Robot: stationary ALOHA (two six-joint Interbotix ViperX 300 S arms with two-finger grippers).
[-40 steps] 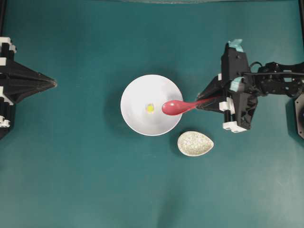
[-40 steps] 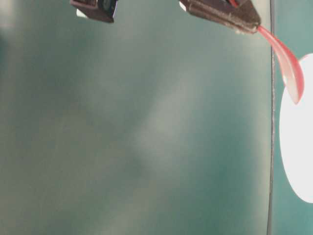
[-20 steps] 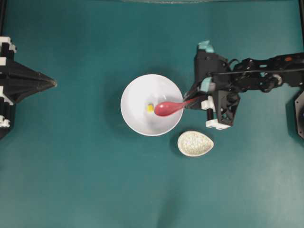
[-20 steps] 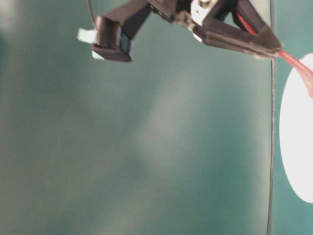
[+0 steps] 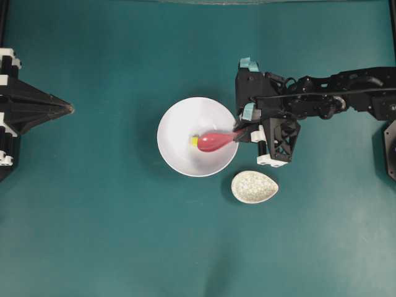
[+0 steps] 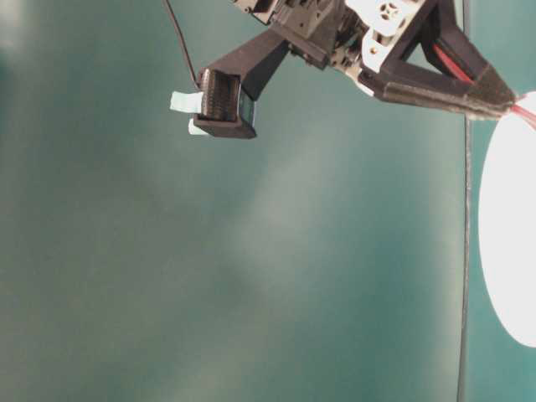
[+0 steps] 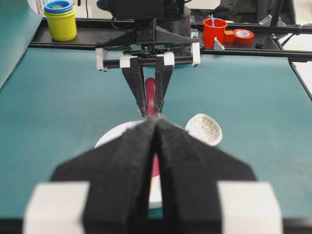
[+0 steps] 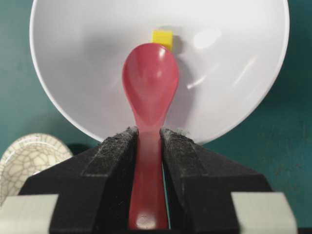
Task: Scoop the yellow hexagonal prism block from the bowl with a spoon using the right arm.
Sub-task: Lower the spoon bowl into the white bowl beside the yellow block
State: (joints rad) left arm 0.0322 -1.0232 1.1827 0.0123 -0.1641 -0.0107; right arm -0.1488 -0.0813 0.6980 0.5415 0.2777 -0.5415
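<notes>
Matte teal table [image 5: 124, 235]; glossy pink-red spoon [image 8: 150, 83] clenched in right jaws, left jaws closed, empty.

We see a plain white bowl [image 5: 197, 137] on a teal counter [image 5: 124, 235]. The spoon [image 8: 148, 92] is glossy pink-red, the block [image 8: 162, 38] bright yellow. The spoon rest [image 5: 254, 187] is cream with a fine crackle pattern. Both arms are black with white fittings; the right one [image 5: 322, 102] carries teal tape.

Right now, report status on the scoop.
Right gripper shut on spoon, left gripper shut, idle. Spoon tip at yellow block inside bowl, block not yet scooped. Nothing in the way.
</notes>
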